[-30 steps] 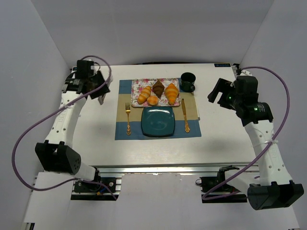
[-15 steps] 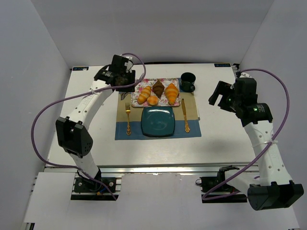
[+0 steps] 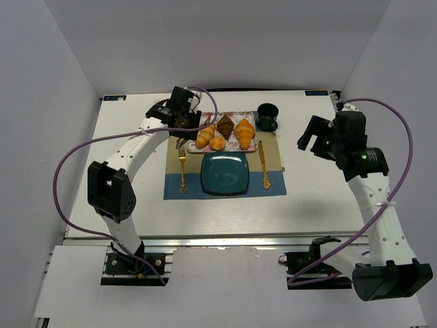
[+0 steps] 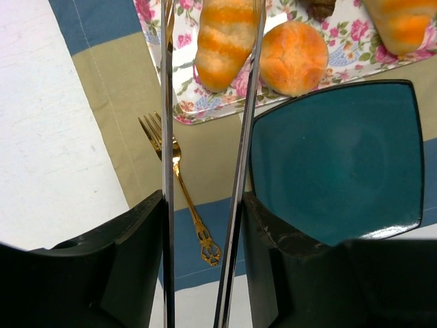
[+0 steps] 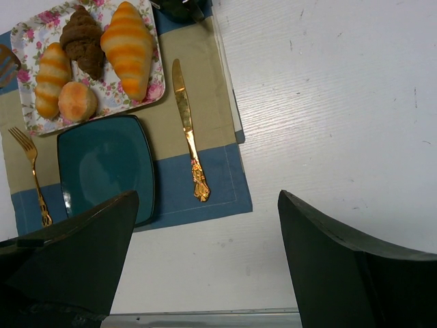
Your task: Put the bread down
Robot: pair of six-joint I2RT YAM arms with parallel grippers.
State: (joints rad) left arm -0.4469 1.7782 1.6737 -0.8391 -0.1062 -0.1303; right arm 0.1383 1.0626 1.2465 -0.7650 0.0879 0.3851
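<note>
The bread is two golden-orange pieces on a floral tray (image 3: pixel 235 114): a striped elongated roll (image 3: pixel 205 134) (image 4: pixel 222 41) and a small round bun (image 3: pixel 217 143) (image 4: pixel 293 56). My left gripper (image 3: pixel 186 123) (image 4: pixel 203 205) hovers at the tray's left end, shut on a pair of metal tongs (image 4: pixel 167 137). The tongs' two arms reach forward on either side of the roll's near end. Their tips are cut off by the top of the left wrist view. My right gripper (image 3: pixel 314 133) (image 5: pixel 208 225) is open over bare table right of the placemat, holding nothing.
A dark chocolate croissant (image 3: pixel 225 126) and a larger golden croissant (image 3: pixel 244 132) share the tray. A teal square plate (image 3: pixel 223 173) sits on the blue and tan placemat (image 3: pixel 273 184), with a gold fork (image 3: pixel 182 171) to its left and a gold knife (image 3: pixel 263 164) to its right. A dark mug (image 3: pixel 267 116) stands behind.
My left arm has swung right from the table's back left corner to the tray's left end, carrying the tongs. The right arm has not moved.
</note>
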